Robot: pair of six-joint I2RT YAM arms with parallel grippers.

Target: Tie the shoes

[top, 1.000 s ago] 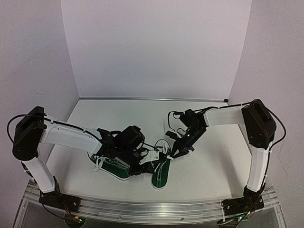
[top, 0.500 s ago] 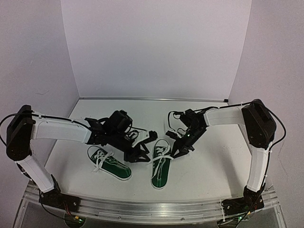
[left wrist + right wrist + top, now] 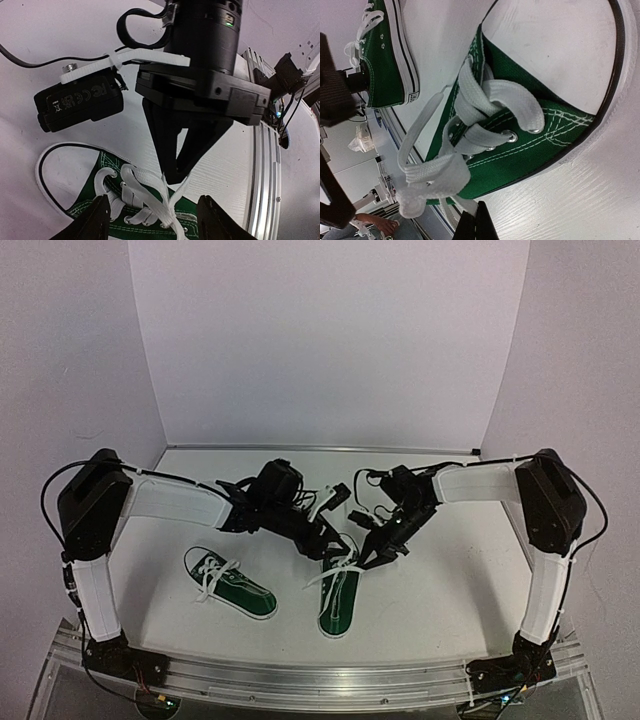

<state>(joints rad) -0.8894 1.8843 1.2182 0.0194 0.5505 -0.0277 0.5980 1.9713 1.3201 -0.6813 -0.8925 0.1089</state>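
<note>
One weak pinch: my right gripper [image 3: 172, 177] holds the dark green canvas sneaker's [image 3: 102, 172] white lace [image 3: 145, 192], which may slip; left gripper [image 3: 154, 222] open.

Pair of small dark green canvas low-tops with white laces, white soles and white toe caps. Both shoes sit sole-down, openings up, well apart from each other. One shoe [image 3: 337, 602] has its toe end right under both sets of fingers. The right gripper [image 3: 371, 559], tips pinched together, sits just above its laces [image 3: 470, 107], and the left gripper [image 3: 156, 222], fingers spread, straddles the laced front. Those laces are untied; strands rise toward the pinched tips, can't tell if they're actually nipped, and one end trails off sideways. The other shoe [image 3: 232, 583] lies well off to the side of the left fingers, angled, laces tied in a bow.
</note>
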